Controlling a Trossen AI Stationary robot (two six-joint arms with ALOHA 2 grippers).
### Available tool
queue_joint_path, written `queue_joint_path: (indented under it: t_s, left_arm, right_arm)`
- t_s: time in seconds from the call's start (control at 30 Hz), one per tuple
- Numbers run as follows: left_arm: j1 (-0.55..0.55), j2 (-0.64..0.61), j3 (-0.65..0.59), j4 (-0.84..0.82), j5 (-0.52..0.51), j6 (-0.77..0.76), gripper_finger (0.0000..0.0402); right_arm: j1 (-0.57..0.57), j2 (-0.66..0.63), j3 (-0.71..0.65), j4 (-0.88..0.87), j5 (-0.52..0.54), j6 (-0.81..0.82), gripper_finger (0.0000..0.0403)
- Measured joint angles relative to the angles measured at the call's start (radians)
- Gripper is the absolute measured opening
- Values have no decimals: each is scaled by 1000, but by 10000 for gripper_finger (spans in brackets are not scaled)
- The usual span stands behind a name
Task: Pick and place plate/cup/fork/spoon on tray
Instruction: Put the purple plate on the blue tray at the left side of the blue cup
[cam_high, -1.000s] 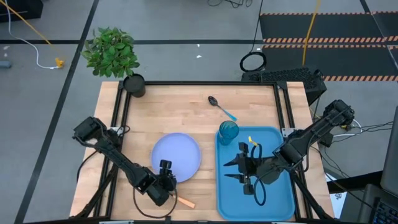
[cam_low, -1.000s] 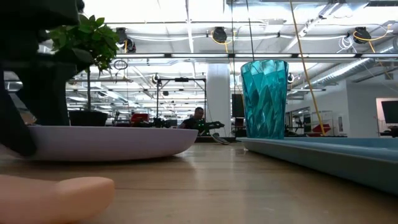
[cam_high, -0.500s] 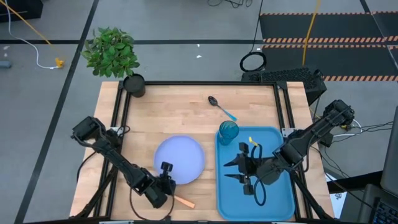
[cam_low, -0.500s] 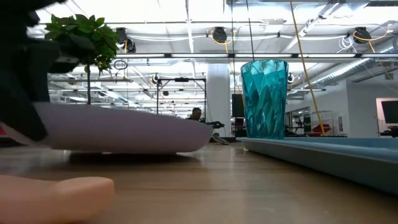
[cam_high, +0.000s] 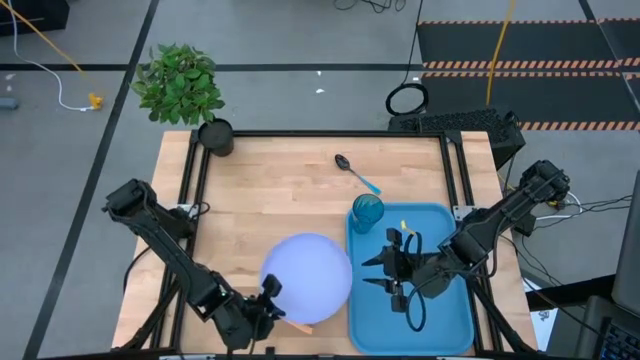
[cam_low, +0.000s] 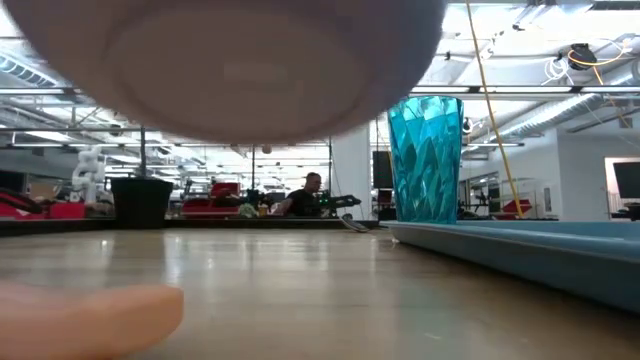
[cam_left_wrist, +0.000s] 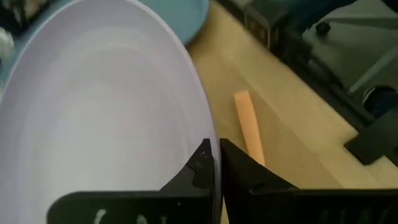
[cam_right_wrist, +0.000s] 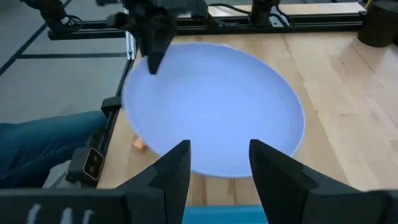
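While left gripper (cam_high: 270, 298) fingers pinch one plate (cam_high: 306, 277), right gripper (cam_high: 383, 272) fingers spread; one cup (cam_high: 367, 212), one tray (cam_high: 440, 320).

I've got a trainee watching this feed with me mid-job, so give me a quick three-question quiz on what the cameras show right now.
1. True or false: the left gripper is shut on the plate.
2. What stands on the tray? A) the spoon B) the cup C) the fork
3. Fill in: the right gripper hovers over the tray with its jaws ____.

Key:
1. True; it pinches the plate's rim, and the plate is lifted off the table.
2. B, the cup; the spoon and the fork lie on the table.
3. Open.
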Motion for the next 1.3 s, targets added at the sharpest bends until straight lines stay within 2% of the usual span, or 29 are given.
queue_joint_path:
  t_s: [0.23, 0.4, 0.6, 0.77, 0.97, 1.13, 1.3]
  left_arm:
    - [43, 0, 19, 138, 92, 222, 9]
    - [97, 7, 19, 244, 208, 317, 8]
    - [169, 62, 19, 373, 344, 442, 8]
    - [243, 129, 19, 450, 422, 498, 8]
    - [311, 183, 19, 571, 504, 552, 9]
    - [356, 227, 19, 653, 543, 593, 9]
    - [389, 320, 110, 648, 565, 614, 14]
  right_arm:
    - [62, -21, 0, 122, 5, -70, 157]
    - [126, -50, 1, 121, 109, -94, 157]
    - [181, -82, 1, 120, 185, -126, 157]
    - [199, -105, 1, 94, 256, -145, 157]
    - [199, -121, 0, -10, 259, -86, 157]
    - [199, -140, 0, -23, 258, -85, 157]
    - [199, -159, 0, -47, 258, -83, 157]
